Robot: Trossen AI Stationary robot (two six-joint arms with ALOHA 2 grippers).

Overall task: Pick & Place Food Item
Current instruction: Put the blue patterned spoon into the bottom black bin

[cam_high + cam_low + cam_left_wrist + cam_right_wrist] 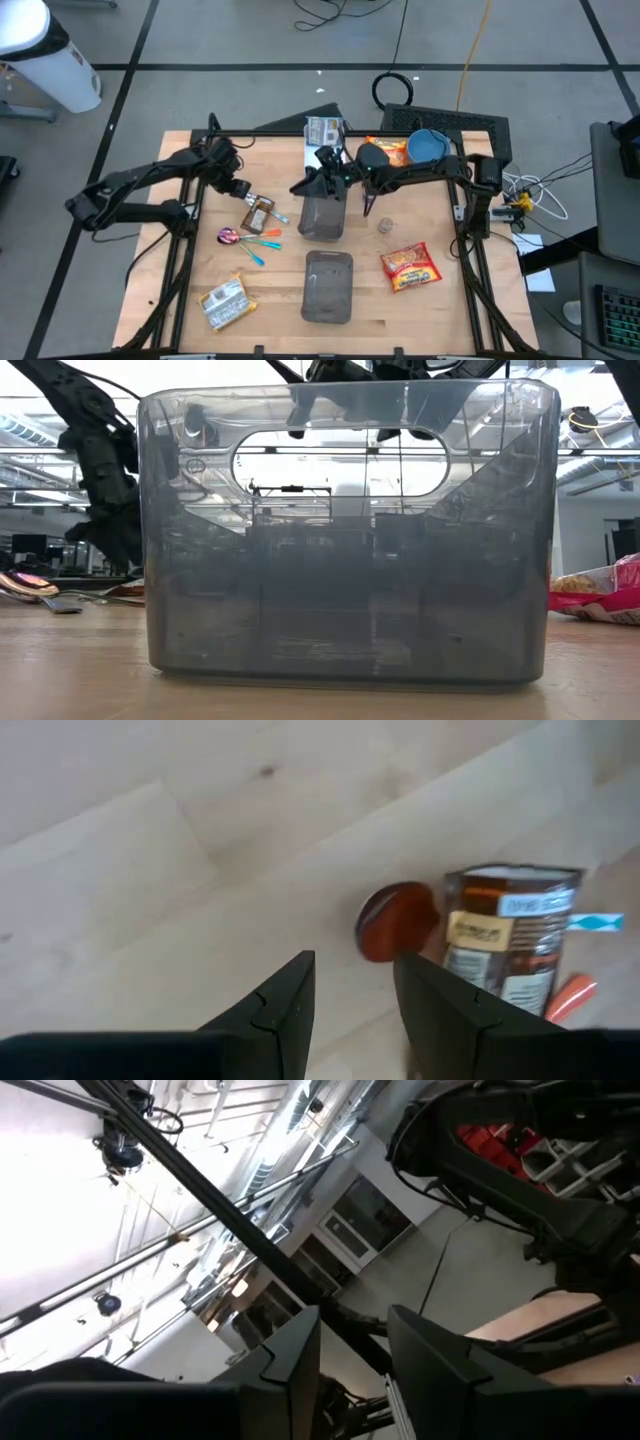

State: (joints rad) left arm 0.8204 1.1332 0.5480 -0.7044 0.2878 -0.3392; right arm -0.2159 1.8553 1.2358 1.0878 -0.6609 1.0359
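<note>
A brown food packet (258, 213) lies flat on the wooden table (440, 310), left of centre. It also shows in the left wrist view (508, 935), beside a round red-brown spoon bowl. My left gripper (243, 192) (352, 965) hovers just to the packet's far left, open and empty. A grey see-through bin (322, 215) stands at the table's middle, and a second one (328, 285) (345, 530) stands nearer the front edge. My right gripper (312, 183) (353, 1320) is over the far bin's far rim, tipped upward, open, with nothing between its fingers.
Coloured spoons (262, 240) lie by the packet. A silver-yellow packet (224, 304) is at front left and a red snack bag (411, 267) at front right. An orange bag (388, 150), blue bowl (428, 146) and small box (323, 130) line the far edge.
</note>
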